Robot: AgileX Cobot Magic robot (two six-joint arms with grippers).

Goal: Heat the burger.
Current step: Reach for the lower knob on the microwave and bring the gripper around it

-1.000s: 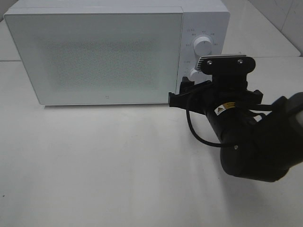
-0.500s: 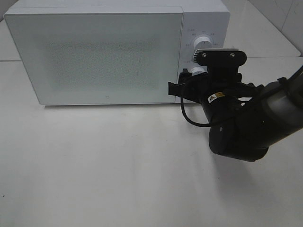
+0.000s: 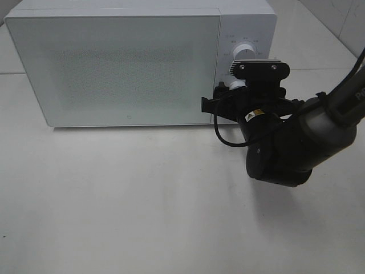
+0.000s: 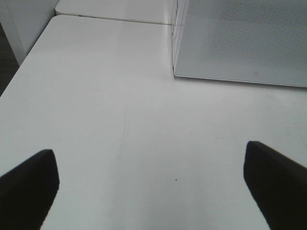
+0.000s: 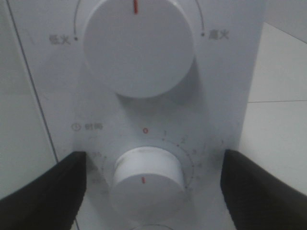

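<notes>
Your R gripper (image 5: 152, 191) has moved in on the microwave (image 3: 114, 68) panel, jaws apart either side of the timer knob (image 5: 147, 177) w/o gripping, so the burger, prob. inside, isn't heating yet.

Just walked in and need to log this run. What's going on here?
The right gripper is at the microwave's control panel, its open fingers flanking the lower dial without closing on it. The door is shut and no burger is visible. The left gripper hangs open over the table near the microwave.
</notes>
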